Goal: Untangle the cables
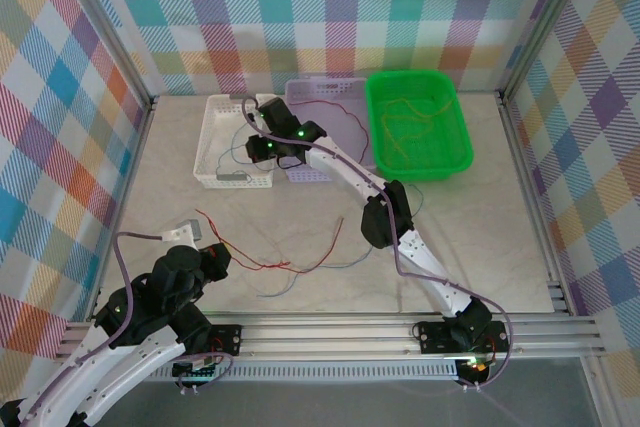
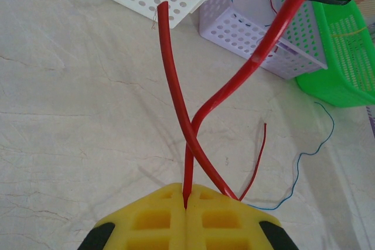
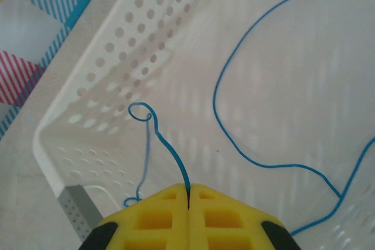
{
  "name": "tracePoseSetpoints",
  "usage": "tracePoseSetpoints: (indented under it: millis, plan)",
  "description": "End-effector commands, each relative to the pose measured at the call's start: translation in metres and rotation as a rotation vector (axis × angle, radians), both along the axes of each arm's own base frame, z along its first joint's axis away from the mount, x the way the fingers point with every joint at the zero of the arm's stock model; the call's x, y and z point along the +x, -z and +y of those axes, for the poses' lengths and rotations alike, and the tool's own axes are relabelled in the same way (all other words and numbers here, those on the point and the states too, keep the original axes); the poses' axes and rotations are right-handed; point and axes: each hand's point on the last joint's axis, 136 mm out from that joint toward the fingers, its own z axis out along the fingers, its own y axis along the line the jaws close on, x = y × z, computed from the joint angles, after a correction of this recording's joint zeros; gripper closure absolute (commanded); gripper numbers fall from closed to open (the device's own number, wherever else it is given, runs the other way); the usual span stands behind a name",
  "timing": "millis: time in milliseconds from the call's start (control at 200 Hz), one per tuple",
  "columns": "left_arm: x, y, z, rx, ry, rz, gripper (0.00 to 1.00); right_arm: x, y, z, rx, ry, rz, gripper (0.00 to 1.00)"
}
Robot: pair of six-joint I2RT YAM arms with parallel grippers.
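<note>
Where it all sits: table (image 1: 470,237), three baskets in a row along the far edge, arm bases at the near edge.
Green basket (image 1: 420,173): far right of the row; olive cables (image 1: 405,117) lie loose inside, curled, no clear long axis.
White basket (image 1: 207,142): far left of the row, touching the lilac one.
Lilac basket (image 1: 325,87): middle of the row, between white and green.
Right gripper (image 3: 188,190): reached across over the white basket, fingers pressed together on the blue cable (image 3: 173,153).
Left gripper (image 2: 186,194): near-left corner, well above the table, fingers closed, pinching the red cable (image 2: 176,98).
Red cable, lie: mostly on the table's near-left part, long axis roughly along the near edge, running from the left gripper toward the centre.
Red cable, at the grip: two strands cross just above the fingers; one cut end points away toward the white basket, the other strand climbs toward the lilac basket.
Blue cable, lie: inside the white basket; the held strand points away from the fingers toward the perforated wall and ends in a small loop, the rest sweeps in a wide curve over the basket floor.
</note>
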Motion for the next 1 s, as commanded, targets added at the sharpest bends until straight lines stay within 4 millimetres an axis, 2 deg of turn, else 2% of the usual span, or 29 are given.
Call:
tracePoseSetpoints:
  millis: [0, 45, 165, 270, 330, 515, 585, 690, 780, 885, 895, 905, 995]
  plan:
    - [0.001, -0.01, -0.002, -0.034, 0.001, -0.026, 1.0, 0.006, -0.004, -0.006, -0.013, 0.031, -0.01, 0.96]
    - [0.001, -0.011, -0.002, -0.037, 0.003, -0.028, 1.0, 0.007, -0.002, -0.009, -0.024, 0.038, -0.007, 0.83]
    - [0.001, -0.011, -0.002, -0.044, 0.0, -0.027, 1.0, 0.001, -0.004, -0.01, -0.033, 0.009, 0.0, 0.59]
    - [0.001, -0.012, -0.002, -0.046, 0.0, -0.028, 1.0, -0.002, -0.021, -0.012, -0.029, -0.005, -0.018, 0.38]
    - [0.001, -0.012, -0.003, -0.048, 0.002, -0.027, 1.0, -0.003, -0.038, -0.015, -0.024, -0.006, -0.047, 0.31]
    - [0.001, -0.015, -0.003, -0.056, 0.003, -0.032, 1.0, -0.006, -0.116, -0.027, 0.021, -0.006, -0.184, 0.22]
    - [0.001, -0.016, -0.004, -0.058, 0.004, -0.034, 1.0, -0.014, -0.152, -0.033, 0.057, -0.019, -0.232, 0.2]
    - [0.002, -0.022, -0.005, -0.064, 0.008, -0.046, 1.0, -0.03, -0.191, -0.048, 0.071, -0.033, -0.266, 0.19]
    - [0.004, -0.031, -0.006, -0.056, 0.017, -0.062, 1.0, -0.049, -0.203, -0.063, 0.055, -0.054, -0.251, 0.2]
    - [0.009, -0.043, -0.012, -0.051, 0.035, -0.081, 1.0, -0.081, -0.197, -0.081, 0.067, -0.098, -0.219, 0.2]
    - [0.009, -0.044, -0.013, -0.051, 0.036, -0.084, 1.0, -0.084, -0.204, -0.083, 0.085, -0.101, -0.231, 0.2]
    - [0.01, -0.045, -0.013, -0.051, 0.037, -0.086, 1.0, -0.088, -0.196, -0.086, 0.079, -0.106, -0.215, 0.2]
    - [0.015, -0.054, -0.018, -0.041, 0.048, -0.101, 1.0, -0.124, -0.178, -0.105, 0.135, -0.151, -0.206, 0.18]
